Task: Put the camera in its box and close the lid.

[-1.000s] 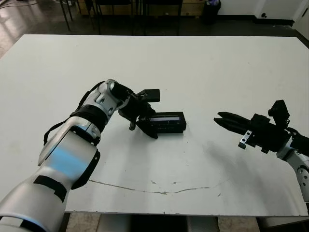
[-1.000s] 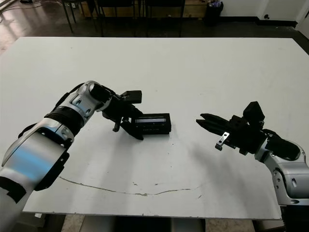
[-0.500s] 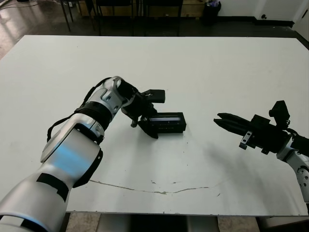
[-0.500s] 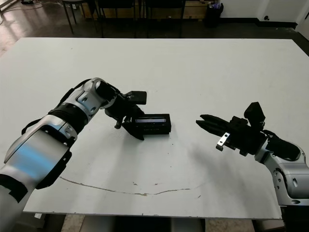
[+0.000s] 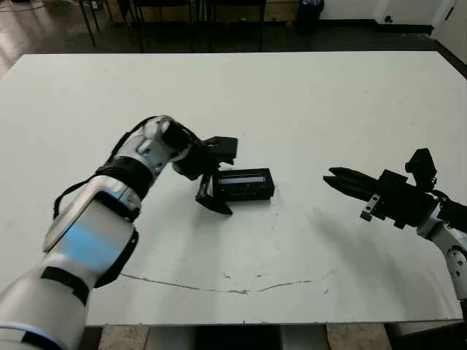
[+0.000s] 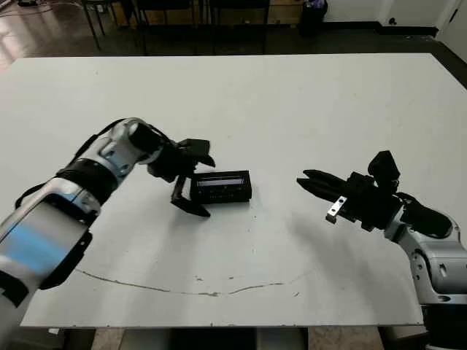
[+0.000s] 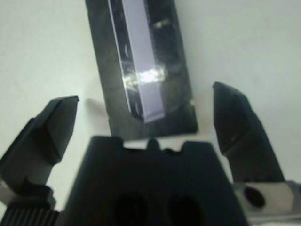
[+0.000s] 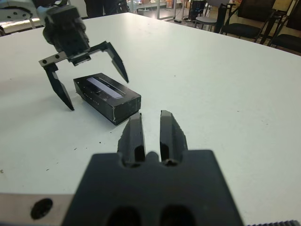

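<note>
The box [image 5: 244,184] lies near the middle of the white counter [image 5: 292,102], with the lid [image 7: 141,70] seated flat on it; the camera is not visible, so we judge it already inside, though we cannot confirm this. We see a closed black rectangular block with hard straight edges and a pale glossy strip along the top; we expect it to be rigid, light and somewhat slippery; any grip is best taken across the two long sides. The left end effector [image 5: 217,175] stands spread wide at the box's left end, fingers apart from it; the right end effector [image 5: 339,180] is pressed together, empty, well apart toward the counter's right edge.
</note>
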Motion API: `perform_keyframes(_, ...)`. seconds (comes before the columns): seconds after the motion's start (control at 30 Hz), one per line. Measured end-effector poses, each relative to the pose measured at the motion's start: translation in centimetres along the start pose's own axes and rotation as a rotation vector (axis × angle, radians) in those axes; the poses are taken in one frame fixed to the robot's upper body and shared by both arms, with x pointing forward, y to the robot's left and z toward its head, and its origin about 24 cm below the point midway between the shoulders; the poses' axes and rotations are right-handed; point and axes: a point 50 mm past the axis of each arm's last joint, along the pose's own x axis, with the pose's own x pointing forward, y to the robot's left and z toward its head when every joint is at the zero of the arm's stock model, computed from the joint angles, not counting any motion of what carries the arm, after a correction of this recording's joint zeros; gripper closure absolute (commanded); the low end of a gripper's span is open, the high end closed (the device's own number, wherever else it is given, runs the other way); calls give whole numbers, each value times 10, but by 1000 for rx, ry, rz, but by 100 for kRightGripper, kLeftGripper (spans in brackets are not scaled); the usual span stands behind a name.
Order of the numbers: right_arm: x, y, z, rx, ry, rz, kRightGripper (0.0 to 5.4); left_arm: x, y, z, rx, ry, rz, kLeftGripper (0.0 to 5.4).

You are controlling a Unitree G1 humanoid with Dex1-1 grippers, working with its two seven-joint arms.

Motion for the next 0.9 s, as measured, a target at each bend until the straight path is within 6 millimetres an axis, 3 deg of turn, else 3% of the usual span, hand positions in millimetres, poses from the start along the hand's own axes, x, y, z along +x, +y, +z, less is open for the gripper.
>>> perform_keyframes(0.23, 3, -1, -2, 8, -5, 10, 540, -22, -12, -28, -25, -51, 85, 1)
perform_keyframes(0.57, 6, -3, 1, -14, -30, 24, 540, -85, -43, -71, -80, -60, 307, 1)
perform_keyframes(0.7, 10, -2, 0, -14, -34, 32, 540, -123, -45, -63, -223, -274, 700, 60)
perform_keyframes(0.77, 11, -1, -1, -16, -28, 32, 540, -131, -48, -50, -251, -405, 907, 113)
perform_keyframes(0.9, 15, -1, 1, -23, -20, 22, 540, -99, -62, -19, -407, -634, 1114, 210)
